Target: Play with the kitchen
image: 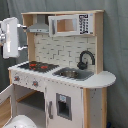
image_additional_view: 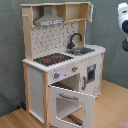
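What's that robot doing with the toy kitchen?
Nothing is being touched right now. The toy kitchen stands on the floor with its oven door swung open, best seen in the second exterior view. The hob, the black tap and the sink have nothing on them. Part of the white robot arm hangs at the first exterior view's left edge, beside the grey hood, apart from the kitchen. Its gripper is open.

No readable text, labels or numbers on kitchen (image: 65,75).
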You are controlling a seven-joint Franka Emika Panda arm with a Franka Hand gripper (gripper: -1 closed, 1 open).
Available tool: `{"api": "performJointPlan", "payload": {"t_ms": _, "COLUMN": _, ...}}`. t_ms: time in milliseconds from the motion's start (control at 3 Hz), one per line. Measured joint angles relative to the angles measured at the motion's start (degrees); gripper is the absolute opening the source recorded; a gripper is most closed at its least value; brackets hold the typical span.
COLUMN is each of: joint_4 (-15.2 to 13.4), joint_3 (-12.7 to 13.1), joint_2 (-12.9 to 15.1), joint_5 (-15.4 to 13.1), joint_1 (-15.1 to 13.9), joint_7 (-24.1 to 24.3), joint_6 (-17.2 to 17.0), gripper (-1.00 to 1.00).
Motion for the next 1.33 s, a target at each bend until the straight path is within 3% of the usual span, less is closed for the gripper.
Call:
{"api": "performJointPlan", "payload": {"t_ms": 667, "joint_4": 1.71, "joint_3": -3.38, "joint_2": 1.41, "joint_5": 0.16, "joint_1": -11.04, "joint_7": 2.74, "joint_6": 1.85, "gripper": 1.0}}
{"api": "performJointPlan", "payload": {"t_ms": 1333, "joint_4": 2.86, "joint_3": -3.09, "joint_2": 6.93, "joint_5": 0.21, "joint_1": -17.38, "joint_7": 5.47, "joint_6": 10.7, "gripper": 1.0}}
